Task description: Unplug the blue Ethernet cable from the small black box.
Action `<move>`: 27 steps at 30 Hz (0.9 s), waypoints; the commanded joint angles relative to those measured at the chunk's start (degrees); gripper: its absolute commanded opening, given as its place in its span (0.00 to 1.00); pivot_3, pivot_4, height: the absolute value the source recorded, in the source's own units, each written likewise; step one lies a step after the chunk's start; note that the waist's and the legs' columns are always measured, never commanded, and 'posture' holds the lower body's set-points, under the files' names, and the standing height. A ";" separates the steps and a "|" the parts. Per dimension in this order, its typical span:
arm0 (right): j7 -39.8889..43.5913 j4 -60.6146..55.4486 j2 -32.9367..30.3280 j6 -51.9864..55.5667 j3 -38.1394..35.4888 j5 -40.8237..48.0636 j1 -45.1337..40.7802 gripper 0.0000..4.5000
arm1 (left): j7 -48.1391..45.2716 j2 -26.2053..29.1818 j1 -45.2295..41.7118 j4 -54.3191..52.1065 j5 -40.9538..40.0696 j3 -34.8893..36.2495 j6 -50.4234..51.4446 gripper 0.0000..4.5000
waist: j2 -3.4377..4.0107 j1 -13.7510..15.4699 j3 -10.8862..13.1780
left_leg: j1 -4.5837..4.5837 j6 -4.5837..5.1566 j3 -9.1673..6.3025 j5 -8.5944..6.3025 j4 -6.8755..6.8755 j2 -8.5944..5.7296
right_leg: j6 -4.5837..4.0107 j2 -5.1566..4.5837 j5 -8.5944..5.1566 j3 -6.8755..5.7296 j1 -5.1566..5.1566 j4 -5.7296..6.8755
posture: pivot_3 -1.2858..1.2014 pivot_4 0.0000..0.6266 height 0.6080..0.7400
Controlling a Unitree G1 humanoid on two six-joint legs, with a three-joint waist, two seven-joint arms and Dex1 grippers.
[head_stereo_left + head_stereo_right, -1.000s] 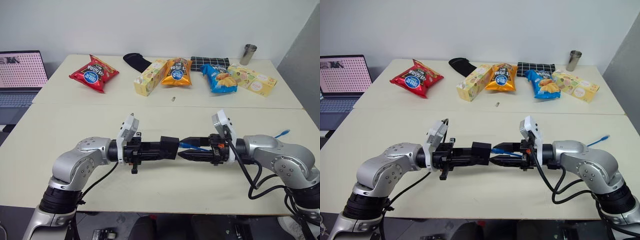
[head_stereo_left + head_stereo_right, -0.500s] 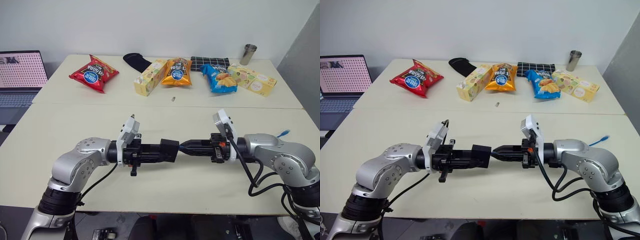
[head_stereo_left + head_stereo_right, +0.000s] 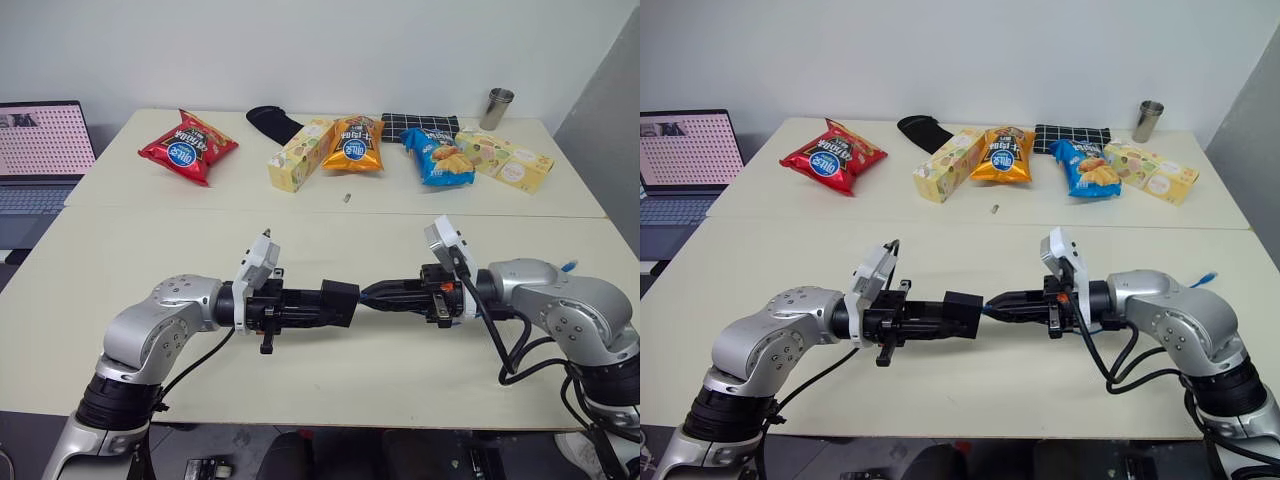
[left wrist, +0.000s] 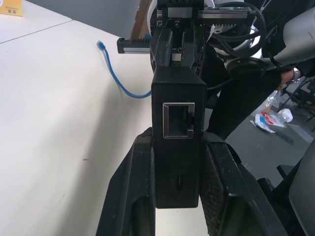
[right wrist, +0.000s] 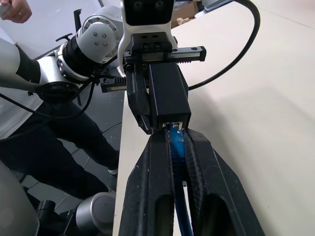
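Observation:
The small black box hangs level above the near table, with my left gripper shut on its two sides. In the left wrist view the box shows an empty port on the face turned toward the camera. The blue Ethernet cable enters the box's far end, and its plug still sits in the socket. My right gripper points at the box and is shut on the cable just behind the plug. The cable's loose end lies on the table at the right, also seen from the left wrist as the cable tail.
On the far table lie a red snack bag, a yellow carton, an orange bag, a blue bag, another carton, a metal cup, a black cloth and a checked pouch. A laptop stands left.
My right gripper's fingers, open around the blue cable a second ago, have shut on it. Both arms and the box have stayed in place.

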 commanded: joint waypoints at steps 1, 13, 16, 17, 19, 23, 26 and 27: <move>1.65 1.05 -2.31 -0.09 -0.96 -2.22 -0.16 0.01 | -2.04 0.71 -0.02 -0.51 0.64 0.23 -3.06 0.18 | 0.00 0.01 0.00 | 0.00 0.00 0.00 0.00 0.00 0.00 | 0.00 0.00 0.00 0.00 0.00 0.00 | 0.52 0.24 1.00; 1.74 2.57 -4.47 -1.71 -4.09 -4.79 3.37 0.00 | -1.46 3.86 3.90 0.11 1.37 3.76 -5.43 0.18 | 0.00 0.00 0.01 | -0.02 0.03 0.01 -0.02 -0.02 0.00 | 0.00 0.00 0.00 0.02 0.01 -0.07 | 0.52 0.24 1.00; -8.97 10.29 0.84 -9.70 -3.75 -15.48 -0.29 0.00 | 3.85 2.54 3.78 3.62 3.79 6.11 -7.22 0.18 | -0.06 -0.05 -0.02 | -0.02 0.07 0.00 -0.04 -0.02 0.00 | 0.00 0.00 0.00 0.00 0.01 -0.07 | 0.52 0.24 1.00; -12.66 12.65 2.35 -11.75 -3.13 -19.53 -1.53 0.00 | 5.20 2.09 3.80 4.27 4.61 6.43 -7.87 0.18 | -0.05 -0.09 -0.01 | 0.02 0.11 -0.01 -0.06 0.00 0.02 | 0.00 0.00 0.00 0.00 0.03 -0.05 | 0.52 0.24 1.00; -18.53 16.72 4.28 -14.83 -1.93 -26.18 -3.22 0.00 | 6.94 1.33 3.88 4.78 5.39 6.65 -8.64 0.18 | -0.03 -0.15 0.00 | 0.01 0.06 0.05 -0.03 -0.01 -0.01 | 0.00 0.00 0.00 0.06 -0.02 0.00 | 0.52 0.24 1.00; -28.62 28.07 7.21 -21.81 -1.06 -37.91 -5.95 0.16 | 10.66 -0.72 3.80 5.21 8.07 5.96 -10.93 0.18 | -0.04 0.03 -0.01 | -0.07 -0.03 0.08 0.02 -0.03 0.01 | 0.00 -0.01 0.00 0.03 -0.14 0.00 | 0.52 0.24 1.00; -28.10 29.78 8.33 -23.06 -1.95 -39.01 -6.59 0.29 | 13.59 -1.89 3.12 6.60 10.48 5.93 -12.12 0.18 | -0.04 -0.02 -0.01 | -0.16 -0.03 0.15 0.02 -0.04 -0.01 | 0.00 -0.05 0.00 0.06 -0.22 -0.03 | 0.52 0.24 1.00; -27.27 29.27 8.40 -23.34 -2.21 -38.90 -6.51 0.32 | 14.58 -2.42 2.83 7.37 11.26 6.11 -12.75 0.18 | -0.03 -0.13 0.00 | -0.17 -0.03 0.19 0.02 -0.04 0.00 | 0.00 -0.05 0.00 0.08 -0.25 -0.02 | 0.52 0.24 1.00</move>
